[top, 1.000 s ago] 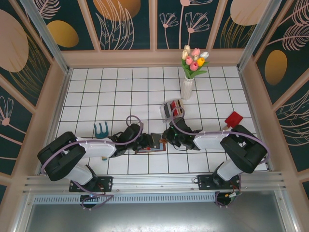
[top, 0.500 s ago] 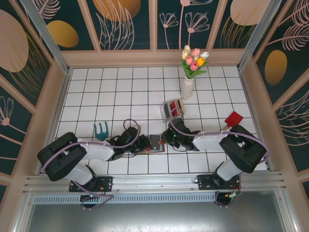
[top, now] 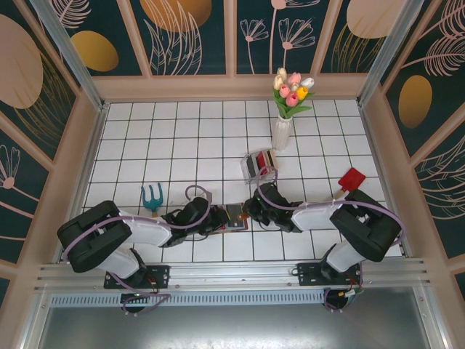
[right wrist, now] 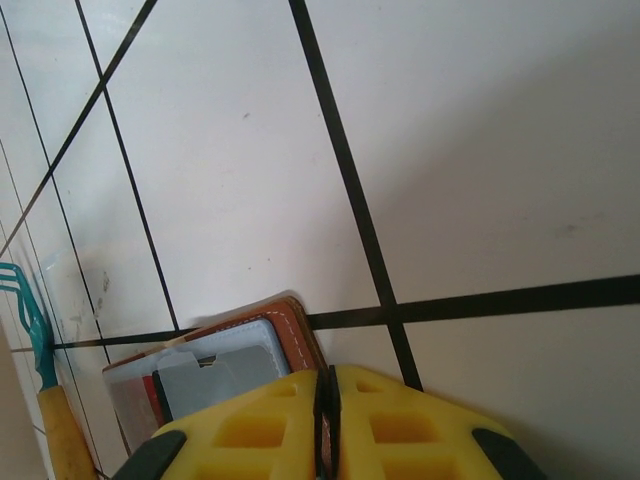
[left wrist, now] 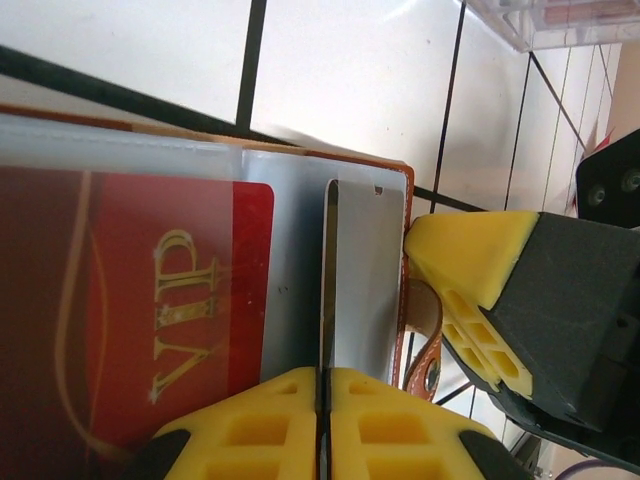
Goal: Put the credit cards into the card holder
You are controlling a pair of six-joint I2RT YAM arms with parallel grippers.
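card holder (top: 235, 215) with red card (left wrist: 150, 300) inside, pinched by closed right fingers, grey card in left fingers (left wrist: 300, 410); clear box (top: 259, 164) behind.

I'm seeing white vase (top: 282, 133) of mixed tulips (top: 293, 89) standing far on white tiled table (top: 182, 138), clear plastic box (top: 259, 165) sitting near it, red wooden-handled toy shovel (top: 351, 179) lying right, teal toy rake (top: 151, 195) lying left.

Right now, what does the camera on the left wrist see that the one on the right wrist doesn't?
Left wrist: the gold VIP lettering on a red card in the card holder, a clear box corner, and the right arm's fingers. Right wrist: a teal toy rake. Both: the brown holder, white tiles, and yellow fingers pinched shut.
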